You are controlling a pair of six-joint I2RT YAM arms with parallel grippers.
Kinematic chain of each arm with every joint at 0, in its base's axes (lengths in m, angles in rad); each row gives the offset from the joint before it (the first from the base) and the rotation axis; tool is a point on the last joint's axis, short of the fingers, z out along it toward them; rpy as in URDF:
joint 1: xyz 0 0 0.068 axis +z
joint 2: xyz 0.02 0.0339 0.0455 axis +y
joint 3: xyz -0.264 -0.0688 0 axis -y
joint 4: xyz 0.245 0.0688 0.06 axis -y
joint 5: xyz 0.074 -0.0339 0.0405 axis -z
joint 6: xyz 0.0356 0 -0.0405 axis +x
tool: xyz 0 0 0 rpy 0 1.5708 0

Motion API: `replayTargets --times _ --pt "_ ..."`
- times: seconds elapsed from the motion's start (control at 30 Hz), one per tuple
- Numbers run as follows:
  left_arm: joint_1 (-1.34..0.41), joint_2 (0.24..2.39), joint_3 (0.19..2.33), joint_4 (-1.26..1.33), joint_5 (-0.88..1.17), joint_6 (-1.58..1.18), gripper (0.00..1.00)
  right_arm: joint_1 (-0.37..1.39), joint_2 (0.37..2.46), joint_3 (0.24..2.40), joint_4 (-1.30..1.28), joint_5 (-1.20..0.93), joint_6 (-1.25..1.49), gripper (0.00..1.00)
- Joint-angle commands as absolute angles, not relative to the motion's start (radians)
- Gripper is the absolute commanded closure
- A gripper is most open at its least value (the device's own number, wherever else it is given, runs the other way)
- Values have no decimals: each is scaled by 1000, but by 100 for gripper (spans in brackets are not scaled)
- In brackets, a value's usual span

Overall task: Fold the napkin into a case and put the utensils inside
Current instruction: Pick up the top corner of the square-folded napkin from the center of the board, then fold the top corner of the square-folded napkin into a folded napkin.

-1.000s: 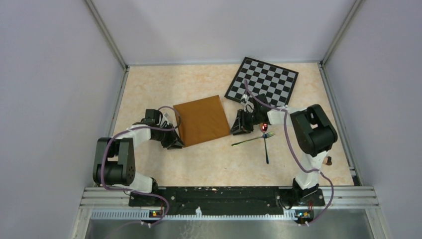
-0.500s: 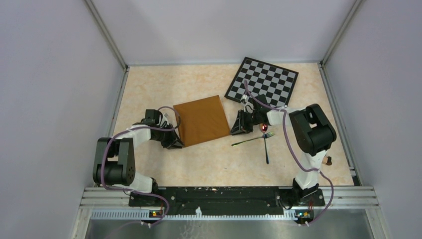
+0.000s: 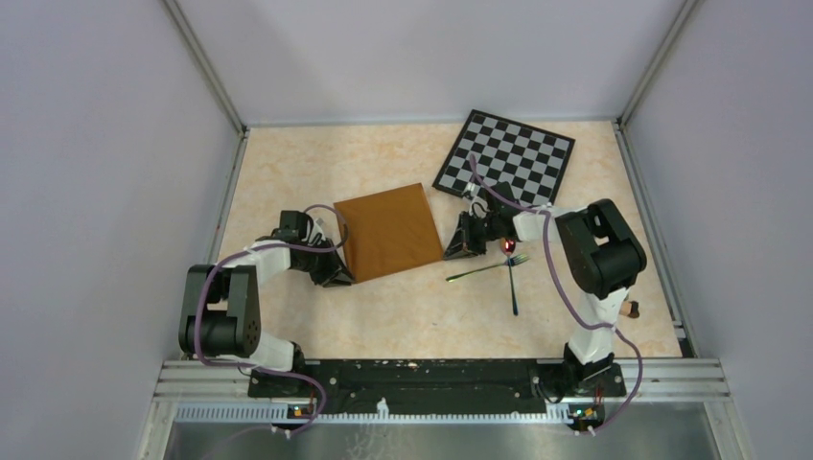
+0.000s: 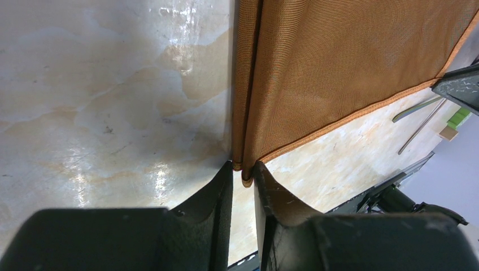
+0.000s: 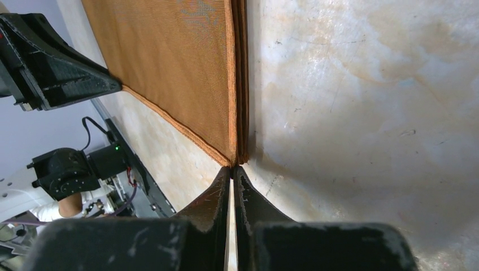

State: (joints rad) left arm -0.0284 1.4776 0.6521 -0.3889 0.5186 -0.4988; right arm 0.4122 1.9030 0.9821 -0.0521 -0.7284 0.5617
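Observation:
The rust-brown napkin (image 3: 388, 230) lies flat on the table, folded double, as its layered edges show in the left wrist view (image 4: 339, 68) and the right wrist view (image 5: 169, 68). My left gripper (image 3: 336, 276) is slightly open at its near left corner (image 4: 243, 166). My right gripper (image 3: 462, 245) is shut at its near right corner (image 5: 232, 167), the cloth tip just between the fingertips. The fork (image 3: 479, 270) and the spoon (image 3: 512, 278), with its reddish bowl, lie crossed on the table right of the napkin. No case shows.
The black-and-grey checkered board (image 3: 506, 153) lies at the back right, just behind my right gripper. Grey walls enclose the table on three sides. The arm bases and a metal rail (image 3: 431, 379) run along the near edge.
My right arm has shifted very slightly to the left. The napkin, the utensils and my left arm have not moved.

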Motion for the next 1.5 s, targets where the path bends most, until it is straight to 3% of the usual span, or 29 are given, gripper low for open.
replayTargets --times 0.0,0.27,0.47,0.77,1.03,1.47 --pt "-33 1476 643 -368 492 -494 73 422 1868 1033 -61 -734 551 100" --pt "-32 1400 644 -390 481 -517 59 457 1837 1093 -132 -720 542 100" --pt "-32 1376 627 -391 467 -526 57 494 1855 1144 -128 -721 558 100" --pt "-33 1449 590 -334 477 -543 73 598 2068 1376 59 -745 698 100" --pt "-32 1469 592 -346 423 -543 79 690 2343 1719 215 -725 828 100" --pt "-33 1466 589 -367 376 -552 84 693 2543 1923 315 -665 894 100"
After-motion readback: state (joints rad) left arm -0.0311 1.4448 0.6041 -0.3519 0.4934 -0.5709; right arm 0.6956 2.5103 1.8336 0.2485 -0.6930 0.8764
